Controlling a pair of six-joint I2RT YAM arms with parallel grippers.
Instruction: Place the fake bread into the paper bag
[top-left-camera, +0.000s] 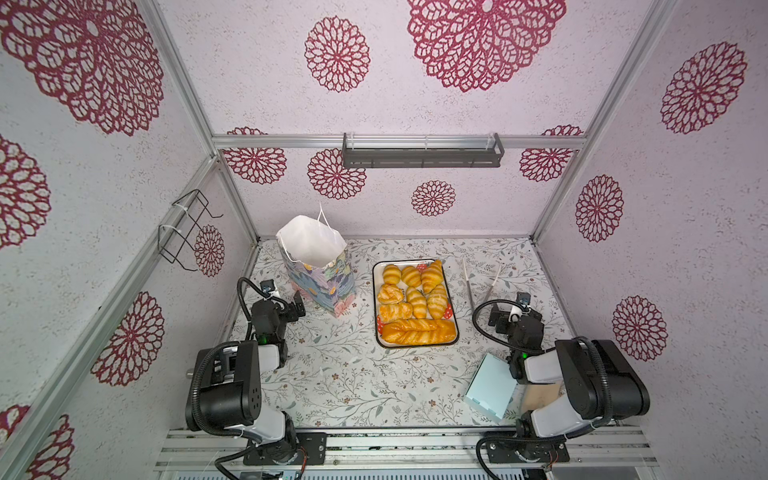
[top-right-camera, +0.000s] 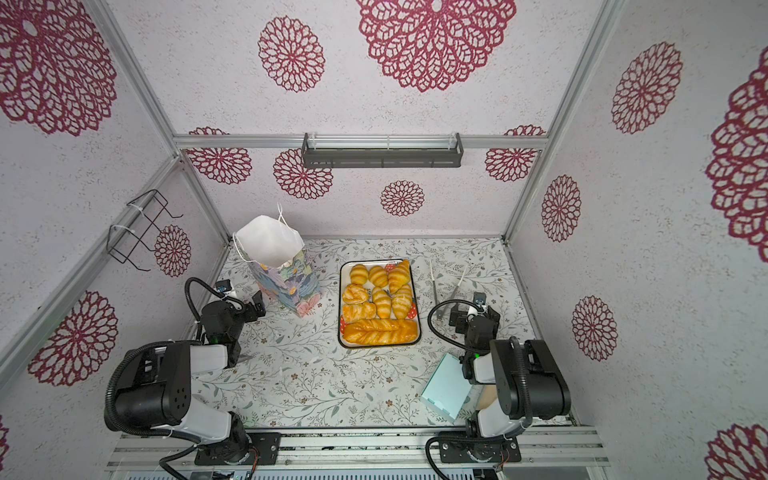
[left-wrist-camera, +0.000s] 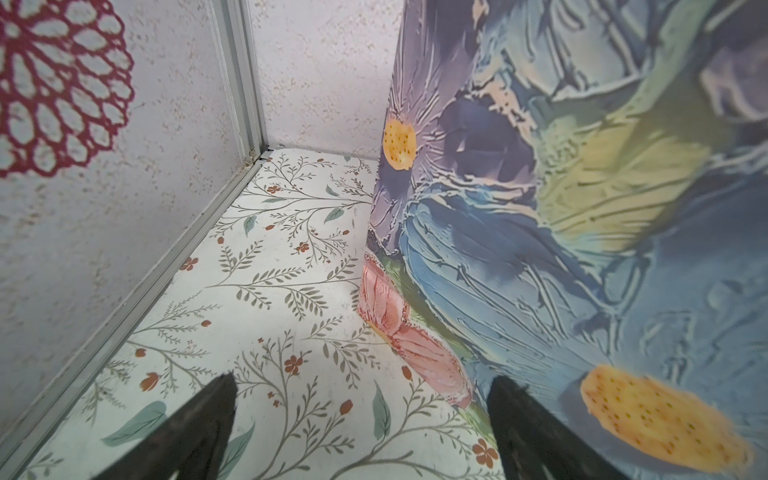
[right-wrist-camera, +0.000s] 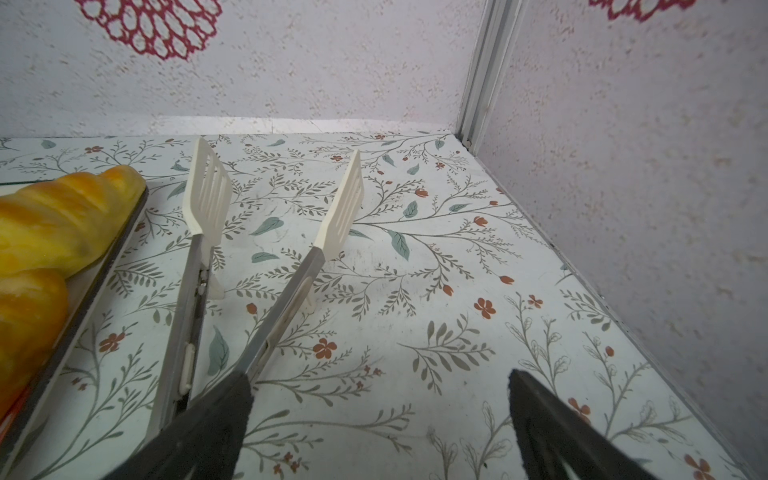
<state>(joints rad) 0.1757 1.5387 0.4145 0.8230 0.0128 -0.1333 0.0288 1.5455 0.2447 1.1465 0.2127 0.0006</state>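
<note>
The fake bread (top-left-camera: 415, 302) fills a white tray (top-left-camera: 375, 303): glossy golden striped croissants and rolls packed in rows, with the long braided loaf (top-left-camera: 417, 331) across the tray's end nearest the arms. None is in the bag yet. Left of the tray, the paper bag (top-left-camera: 328, 286) stands upright on the tabletop (top-left-camera: 353, 382), its white mouth gaping, ready for pieces dropped from above. On the bag's far side from the tray, the left claw (left-wrist-camera: 361, 386) is spread, empty, one finger close to the painted wall, perhaps to steady it. Right of the tray lie tongs (right-wrist-camera: 291, 299). The right claw (right-wrist-camera: 380, 376), wide apart and empty, hangs at their handle end, probably to take them.
</note>
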